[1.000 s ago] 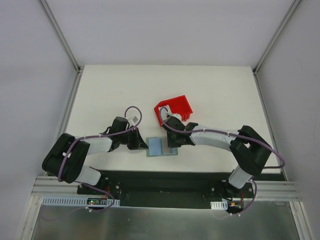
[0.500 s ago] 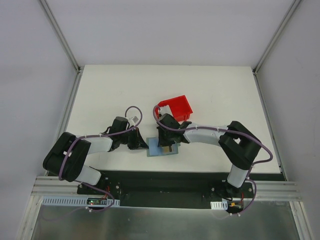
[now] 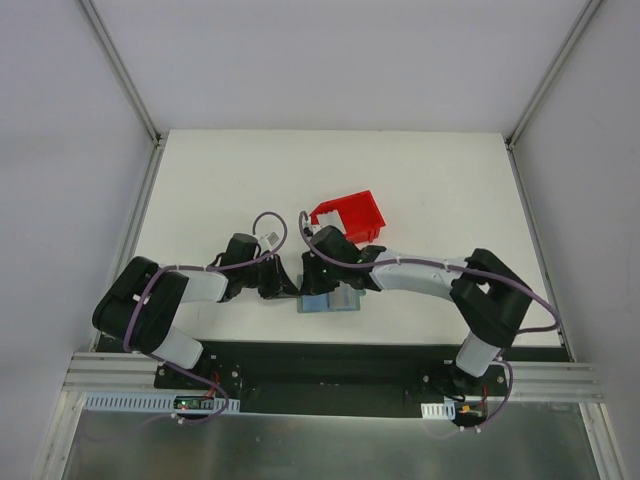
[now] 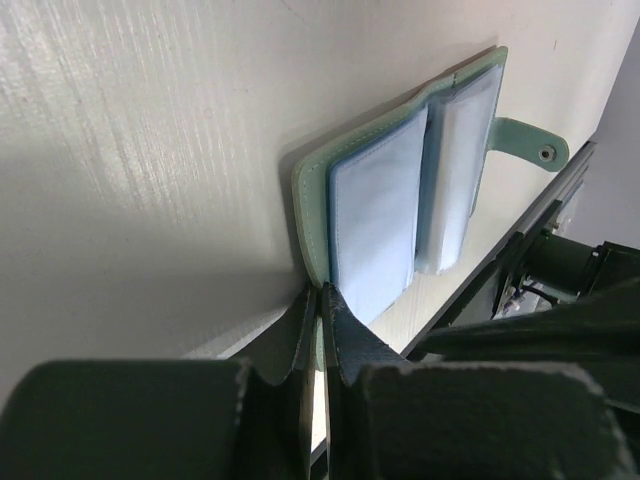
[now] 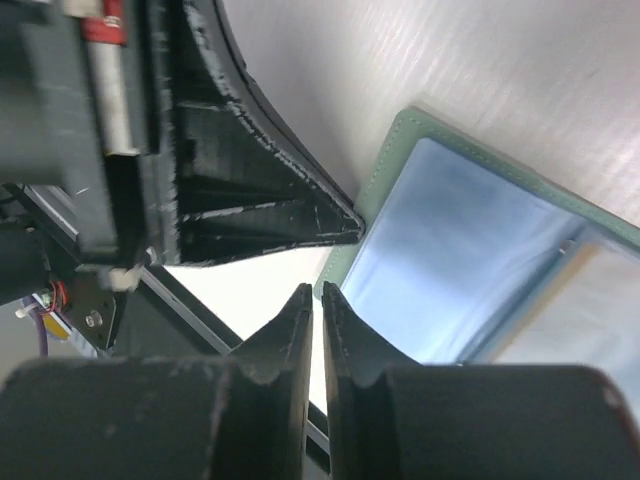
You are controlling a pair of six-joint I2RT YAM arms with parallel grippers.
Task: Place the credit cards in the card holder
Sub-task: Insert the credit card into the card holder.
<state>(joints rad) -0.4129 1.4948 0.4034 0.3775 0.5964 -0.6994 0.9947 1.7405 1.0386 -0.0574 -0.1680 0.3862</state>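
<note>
The left gripper (image 4: pixel 318 300) has its fingers pressed together on one edge of the card holder (image 4: pixel 375 200), with a sliver of the green cover caught between them. The card holder lies open on the white table (image 3: pixel 430 190), pale blue pockets facing up. Its snap tab (image 4: pixel 528 147) sticks out on the side away from that grip. The right gripper (image 5: pixel 317 300) hovers at the same edge of the card holder, just beside the left one. Its fingers are all but closed, and I cannot tell whether anything thin sits between them. A red bin (image 3: pixel 352 214) stands just beyond the card holder.
</note>
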